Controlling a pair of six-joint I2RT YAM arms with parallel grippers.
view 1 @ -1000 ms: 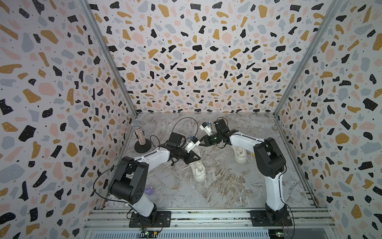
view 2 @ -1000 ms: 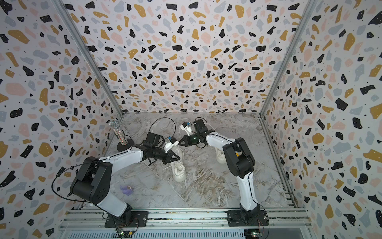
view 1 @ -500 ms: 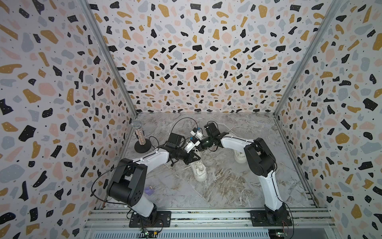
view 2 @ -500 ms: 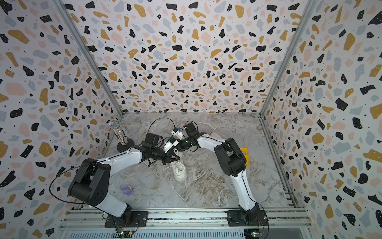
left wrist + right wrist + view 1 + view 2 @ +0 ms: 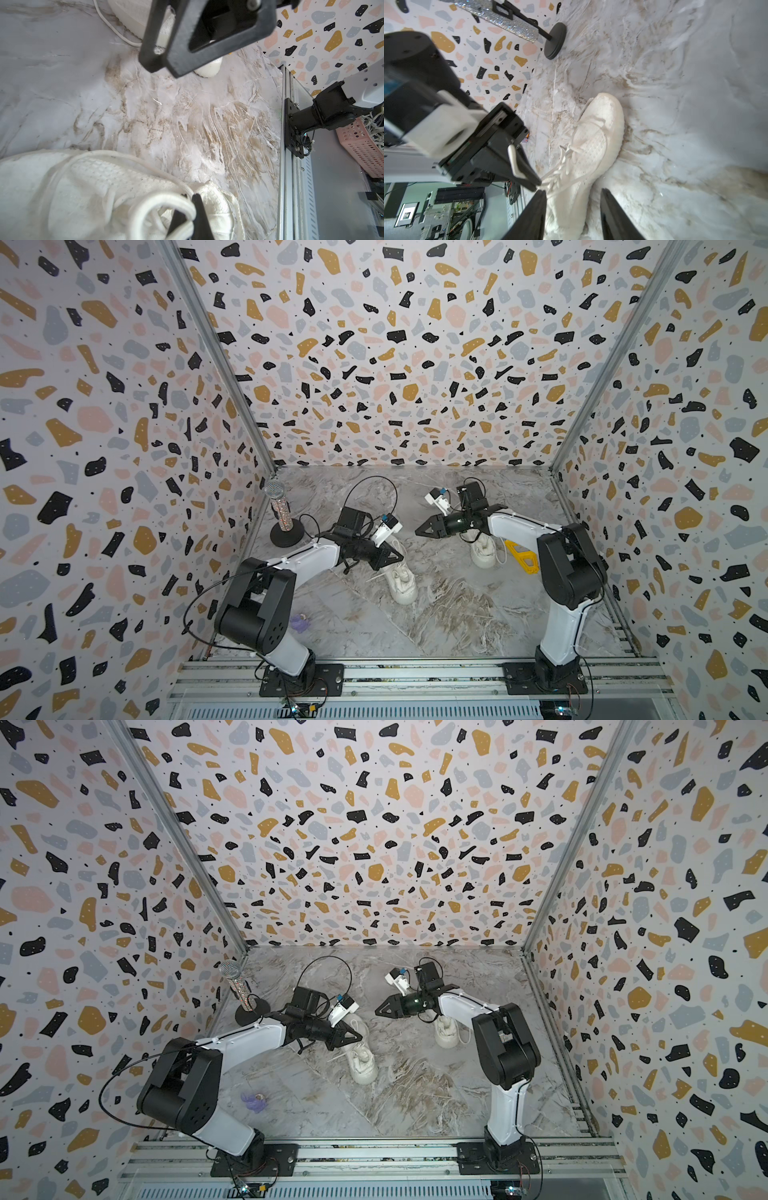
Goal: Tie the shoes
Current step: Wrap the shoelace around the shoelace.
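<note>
Left pincer point(image 5: 395, 559) is clamped on a lace loop point(image 5: 164, 197) of the near shoe point(image 5: 402, 587) at surface point(image 5: 457, 614) centre; right pincer point(image 5: 423, 526), jaws apart and empty, is held at its 1 o'clock. Second shoe point(image 5: 484, 551): 3 o'clock. Risk: loop could be pulled undone if tugged unopposed.

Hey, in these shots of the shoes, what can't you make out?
Far shoe laces: behind the right arm in both top views.
Yellow object: behind that arm in top right view; identity unclear.
Purple object: too small in top views.
Near shoe knot: under the left gripper in top views, blurred in left wrist view.
</note>
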